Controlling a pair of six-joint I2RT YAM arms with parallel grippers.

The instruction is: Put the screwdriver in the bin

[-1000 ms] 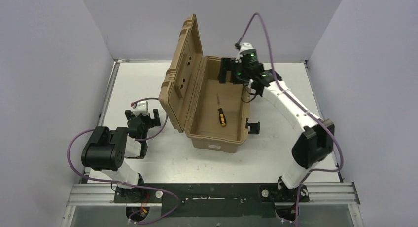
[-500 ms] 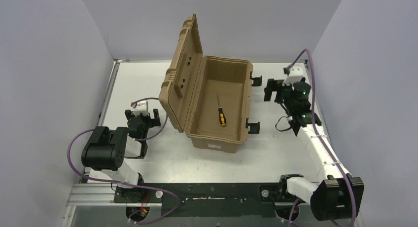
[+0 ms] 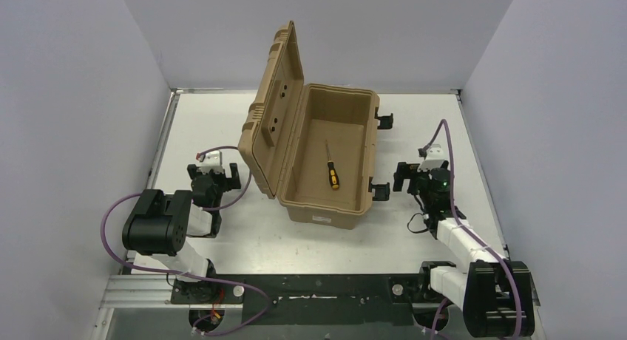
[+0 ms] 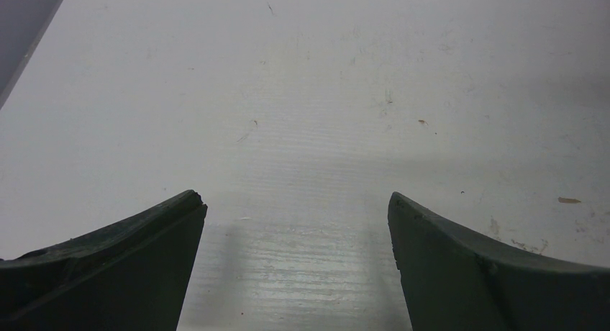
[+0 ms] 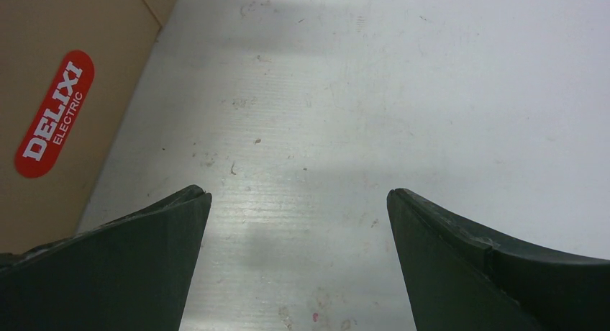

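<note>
Bin [image 3: 325, 209]: large tan rectangular hard-plastic case, mid-bench toward the far edge of the white bench [image 3: 451, 126]. It stood open.

Lid [image 3: 272, 126]: tan, ribbed, hinged on the bin's left long side and raised upright.

Right gripper [image 5: 298, 196]: black two-finger unit, low over bare bench near the right edge, just beside the bin's near right corner. Its fingers were spread wide and held nothing.

Left gripper [image 4: 296, 198]: black two-finger unit over bare bench near the left edge, well apart from the bin. Its fingers were likewise parted and empty.

Latches [image 3: 379, 190]: black, two, on the bin's right long side; the nearer one was close to the right gripper.

Screwdriver [image 3: 332, 170]: small, yellow-orange and black handle, thin silver shaft, lying flat on the bin floor with the handle toward the near edge.

Label [image 5: 55, 114]: red oval, white "DELIXI ELECTRIC", on the bin's outer wall.

Handling note (judgement): the task looked complete, leaving only the right arm to park. Done well, that meant moving away from the bin wall, clear of the near latch, with the fingers apart and the case not nudged.
</note>
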